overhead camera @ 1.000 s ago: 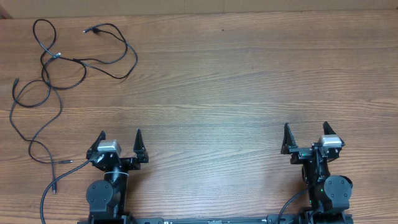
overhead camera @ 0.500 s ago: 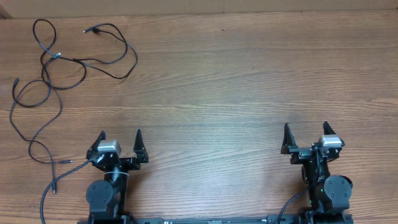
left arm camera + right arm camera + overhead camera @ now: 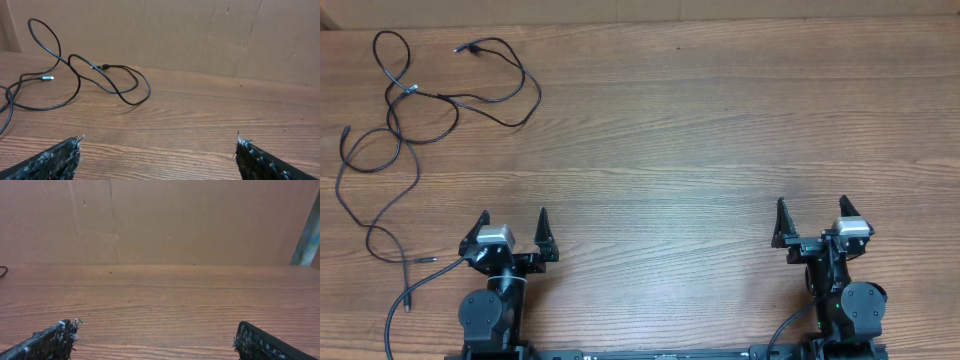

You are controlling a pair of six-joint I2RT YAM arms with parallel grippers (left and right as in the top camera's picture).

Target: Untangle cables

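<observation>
Thin black cables (image 3: 405,105) lie in tangled loops at the far left of the wooden table, with small plugs at their ends. One strand runs down toward the front left edge. The loops also show in the left wrist view (image 3: 100,80), far ahead and to the left. My left gripper (image 3: 513,218) is open and empty near the front edge, well short of the cables; its fingers show in the left wrist view (image 3: 159,145). My right gripper (image 3: 812,208) is open and empty at the front right, far from them; its fingers show in the right wrist view (image 3: 155,332).
A brown cardboard wall (image 3: 200,35) stands along the far edge of the table (image 3: 700,130). A cable end (image 3: 408,300) lies beside the left arm's base. A grey-green upright object (image 3: 310,235) shows at the far right.
</observation>
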